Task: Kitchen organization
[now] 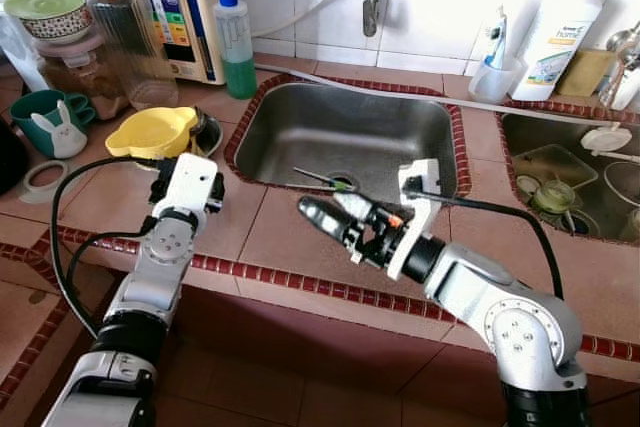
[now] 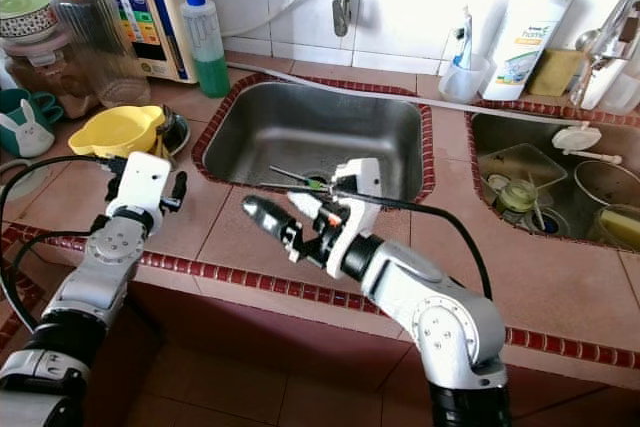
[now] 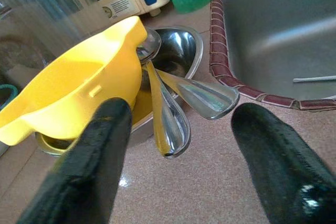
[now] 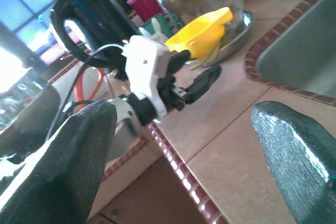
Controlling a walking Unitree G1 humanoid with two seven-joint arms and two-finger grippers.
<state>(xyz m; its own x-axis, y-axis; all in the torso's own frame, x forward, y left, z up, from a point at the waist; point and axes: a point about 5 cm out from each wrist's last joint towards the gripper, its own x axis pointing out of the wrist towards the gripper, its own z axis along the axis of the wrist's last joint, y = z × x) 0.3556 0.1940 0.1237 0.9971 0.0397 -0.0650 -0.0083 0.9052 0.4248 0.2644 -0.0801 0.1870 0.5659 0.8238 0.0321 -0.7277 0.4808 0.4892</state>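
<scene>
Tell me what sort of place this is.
Most likely a home kitchen, at a tiled counter: a steel sink set into it, a dish soap bottle by the wall, and spoons beside a yellow bowl.

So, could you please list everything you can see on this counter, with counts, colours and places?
Sink: one, steel, centre, a thin utensil near its drain.
Second basin: one, right, holding dishes.
Yellow bowl: one, left of sink, on a steel dish with spoons.
Green soap bottle: one, blue cap, behind sink.
White bottle: one, orange cap, back right.
Jar: one, clear, orange lid, back left.
Bunny mug: one, teal, far left.
Left gripper: open, before the bowl.
Right gripper: open, over the counter's front.
</scene>
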